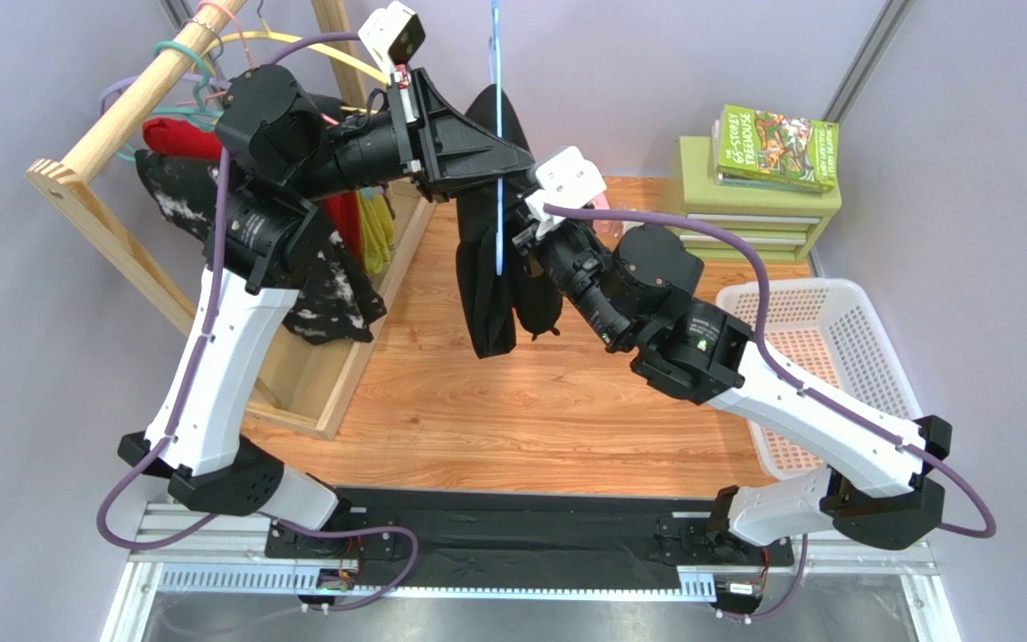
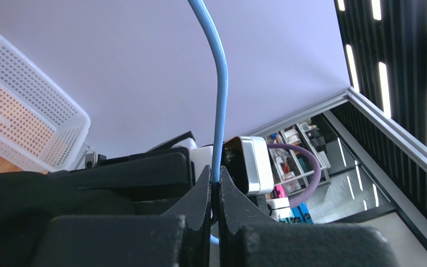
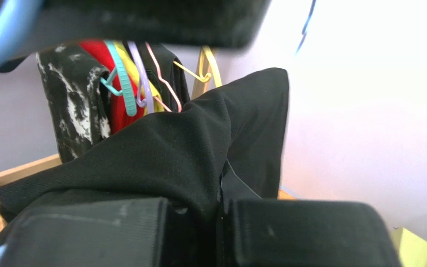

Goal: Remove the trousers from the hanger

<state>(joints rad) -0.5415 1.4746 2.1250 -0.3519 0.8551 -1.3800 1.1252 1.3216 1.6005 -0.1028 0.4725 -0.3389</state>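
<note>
Overhead, the hanger [image 1: 496, 80] stands upright in the air above the tabletop [image 1: 546, 415], just beside the wooden rack [image 1: 84, 154], and the left jaws are clamped on its thin blue wire. The trousers [image 1: 486, 301] hang over it as a dark, limp fold, clear of the wood below. The right jaws reach the cloth from the side of the white basket [image 1: 867, 335]. The wrist and its camera cover the contact, so this view does not show the grip.

From the left wrist, the hanger [image 2: 219, 100] rises straight out of two black fingers pressed together on it with no gap. Its lower frame is cut off below them, and the dark mass at the lower left is too close to name.

From the right wrist, the trousers [image 3: 188, 150] fill the middle of the view. A fold runs down into the seam between the two pads, so the right jaws are closed on the cloth. How much cloth is caught is hidden. The bar the trousers hang over is hidden too.

The step in hand looks like draping the cloth over the hanger. It would go best with the left side holding the wire steady while the right draws the cloth slowly over the bar. That way the soft fabric slides and does not twist the thin wire out of its pinch.
</note>
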